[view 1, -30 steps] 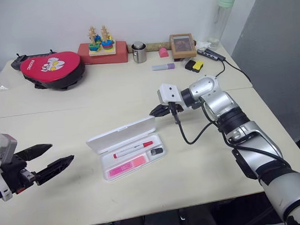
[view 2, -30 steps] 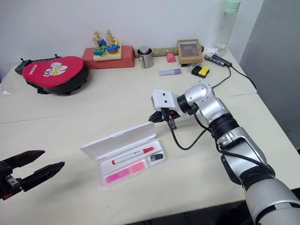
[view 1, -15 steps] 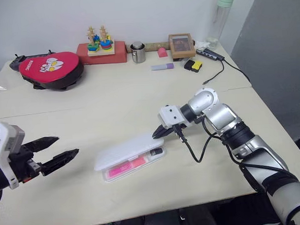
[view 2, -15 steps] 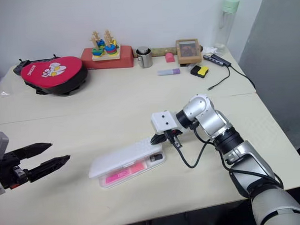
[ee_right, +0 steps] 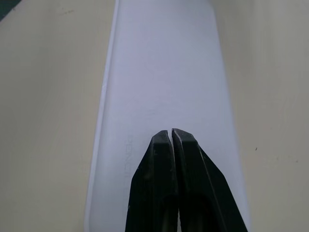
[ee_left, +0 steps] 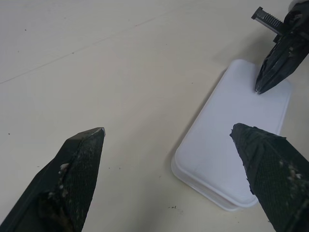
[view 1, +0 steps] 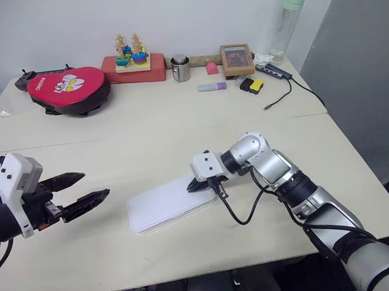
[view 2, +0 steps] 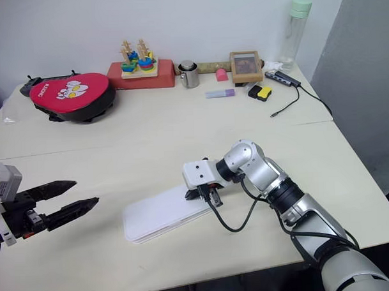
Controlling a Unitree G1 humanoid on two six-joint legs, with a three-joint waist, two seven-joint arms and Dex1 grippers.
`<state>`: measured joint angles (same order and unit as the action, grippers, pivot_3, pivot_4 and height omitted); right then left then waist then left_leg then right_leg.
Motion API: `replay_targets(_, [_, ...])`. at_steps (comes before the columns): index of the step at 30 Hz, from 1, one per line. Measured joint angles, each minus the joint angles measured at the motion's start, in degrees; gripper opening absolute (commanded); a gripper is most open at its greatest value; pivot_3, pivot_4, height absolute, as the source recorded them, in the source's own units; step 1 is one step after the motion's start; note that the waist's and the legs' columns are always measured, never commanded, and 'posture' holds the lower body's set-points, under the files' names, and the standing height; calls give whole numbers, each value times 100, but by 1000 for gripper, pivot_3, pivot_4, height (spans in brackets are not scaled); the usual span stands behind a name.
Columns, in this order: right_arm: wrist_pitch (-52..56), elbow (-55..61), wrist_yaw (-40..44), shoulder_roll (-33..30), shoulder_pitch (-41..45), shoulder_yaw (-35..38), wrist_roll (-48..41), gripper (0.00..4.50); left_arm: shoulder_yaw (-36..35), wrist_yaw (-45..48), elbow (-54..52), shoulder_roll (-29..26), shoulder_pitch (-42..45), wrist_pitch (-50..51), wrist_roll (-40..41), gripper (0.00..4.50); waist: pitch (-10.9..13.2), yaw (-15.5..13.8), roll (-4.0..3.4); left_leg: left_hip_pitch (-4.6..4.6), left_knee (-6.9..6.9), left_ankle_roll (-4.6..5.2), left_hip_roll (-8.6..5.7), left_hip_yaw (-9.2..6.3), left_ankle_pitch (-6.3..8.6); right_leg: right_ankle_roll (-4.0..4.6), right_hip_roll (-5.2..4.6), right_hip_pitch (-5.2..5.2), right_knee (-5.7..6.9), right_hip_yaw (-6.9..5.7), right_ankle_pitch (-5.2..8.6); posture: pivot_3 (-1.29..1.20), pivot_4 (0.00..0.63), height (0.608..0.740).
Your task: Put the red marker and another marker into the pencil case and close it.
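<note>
The pencil case [view 1: 170,204] lay flat on the table [view 1: 181,120] near its front edge, lid down over the base, so that nothing inside it could be seen. It sat at a slant, one short end toward the robot's left and front, the other toward its right and farther back.

The right gripper [view 1: 194,184] stood over that farther right end, its jaws pressed together into a single black point. The tips rested on or just above the white lid near the corner; whether they actually touched it could not be told for certain. In the right wrist view the closed fingers [ee_right: 166,164] lay along the lid's middle line, with the case stretching away beyond them. They pinched nothing.

The left gripper [view 1: 82,191] hung above bare table to the left of the case, well apart from it, jaws spread wide and empty. In the left wrist view the case's near short end lay between and beyond the two spread fingers [ee_left: 79,159], closer to the one on the case's side, with the right gripper's tip at the far end.

At the table's back edge lay a red pouch [view 1: 66,86] and a purple highlighter [view 1: 211,87].
</note>
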<state>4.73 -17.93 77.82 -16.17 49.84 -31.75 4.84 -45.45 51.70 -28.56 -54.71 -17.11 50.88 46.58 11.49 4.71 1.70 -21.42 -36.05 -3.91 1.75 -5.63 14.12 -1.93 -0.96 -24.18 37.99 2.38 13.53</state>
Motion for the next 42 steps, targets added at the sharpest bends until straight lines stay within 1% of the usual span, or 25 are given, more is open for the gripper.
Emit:
replay_targets(4, [-115, -79, -58, 5, 0, -2, 21, 82, 27, -7, 2, 0, 36, 0, -10, 4500, 0, 0, 1, 1, 0, 0, 0, 0, 0, 0, 0, 1, 0, 0, 0, 0, 150, 740])
replay_targets(12, [-310, -284, -191, 69, 1, -5, 69, 82, 68, 0, 14, 0, 131, 0, -10, 4500, -1, 3, 1, 42, 0, 0, 0, 6, 0, 12, 0, 28, 7, 5, 0, 0, 150, 740])
replay_targets(14, [-379, -417, -227, 108, 11, -5, 70, 82, 127, -10, 14, 0, 150, 1, -10, 4500, -1, 3, 2, 59, 0, 0, 0, 6, 0, 36, 1, 45, 6, 5, 14, 0, 150, 740])
replay_targets(17, [-535, -599, -296, 148, 26, -18, 80, 82, 134, -49, 14, 0, 165, 2, -9, 4500, -2, 6, 3, 67, -1, 1, 0, 6, 0, 44, 1, 51, 7, 7, 12, 0, 150, 740])
replay_targets(25, [-524, -724, -318, 265, 38, -21, 87, 82, 137, -103, 12, 0, 176, 18, 12, 4500, -3, 26, 4, 84, 0, 1, 1, 4, -1, 47, 2, 63, 8, 7, 11, 0, 150, 740])
replay_targets(29, [4, -580, -285, 358, 35, 114, -14, 82, 137, -110, 4, 0, 205, 51, 53, 4500, -2, 31, 2, 79, 2, 1, 3, 1, -1, 48, 5, 59, 6, 6, 12, 0, 150, 740])
replay_targets(32, [701, -238, -167, 308, 34, 178, -252, 82, 137, -115, -14, 4, 191, 107, 73, 4500, 1, 15, -1, 42, 2, 1, 3, 3, 0, 45, 5, 28, 3, 6, 11, 0, 150, 740])
replay_targets(34, [1110, 191, -34, 186, 39, 332, -480, 82, 135, -122, -36, 43, 112, 104, 64, 4500, 0, 5, 0, 21, 3, 0, 3, 3, 0, 14, 4, 10, 2, 5, -2, 0, 150, 740])
replay_targets(36, [1570, 659, 2, 53, 44, 531, -751, 82, 149, -153, -132, 209, -137, 3, -46, 4500, 0, 3, 0, 9, 8, -4, 3, 2, 3, 5, 3, 2, -2, 5, 5, 0, 150, 740])
replay_targets(38, [1990, 987, -97, 4, 44, 788, -979, 82, 171, -256, -311, 489, -371, -112, -163, 4500, 1, 7, -1, -1, 9, -10, 3, 0, 6, 6, 2, -7, -3, 3, 13, 0, 150, 740])
replay_targets(42, [2405, 1270, -520, -99, 7, 1185, -1194, 82, 190, -523, -479, 880, -584, -336, -390, 4500, 0, -11, 0, -8, 8, -12, 2, -7, 8, 10, 1, -10, -4, -4, 20, 0, 150, 740])
